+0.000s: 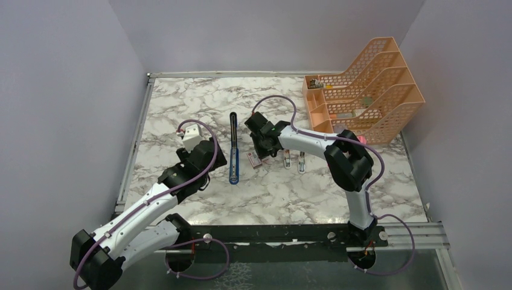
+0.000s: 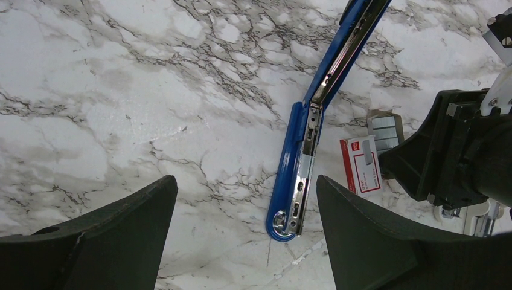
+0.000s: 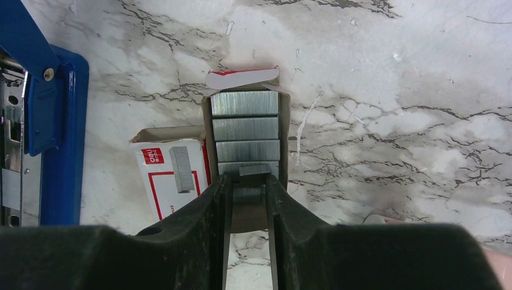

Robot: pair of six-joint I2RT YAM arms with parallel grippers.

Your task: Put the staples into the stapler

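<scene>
The right fingers (image 3: 220,199) are closed down to a narrow gap, and a short staple strip (image 3: 253,171) sits pinched between their tips. I cannot tell whether it has cleared the tray (image 3: 286,139). The strip looks light and stiff but is likely brittle: it is glued wire that would snap if bent and would slip if only its smooth top were touched. Squeezing its two short ends, as here, seems the right hold, with gentle pressure.

That grey tray holds at least three more silvery rows, stacked toward 12 o'clock of the fingers. The pink-and-white box (image 3: 172,175) touches the tray at 9 o'clock. Its end is open, and what remains inside is hidden.

At 9 o'clock of the box lies the stapler (image 1: 233,148), near the middle of the counter (image 1: 181,103). It is opened out flat, running 12 to 6, with the blue arm toward 12 and the blue base toward 6. Its silvery channel faces up, uncovered and ready to take a strip. It looks rigid and heavier than the staples, yet it may skate on the polished marble. The blue sides of the base would be the place to brace it.

The left fingers (image 2: 121,229) are spread wide and hold nothing, at 8 o'clock of the stapler.

An orange organiser (image 1: 362,90) stands at 2 o'clock. Small items sit in its front compartments, too small to name.
</scene>
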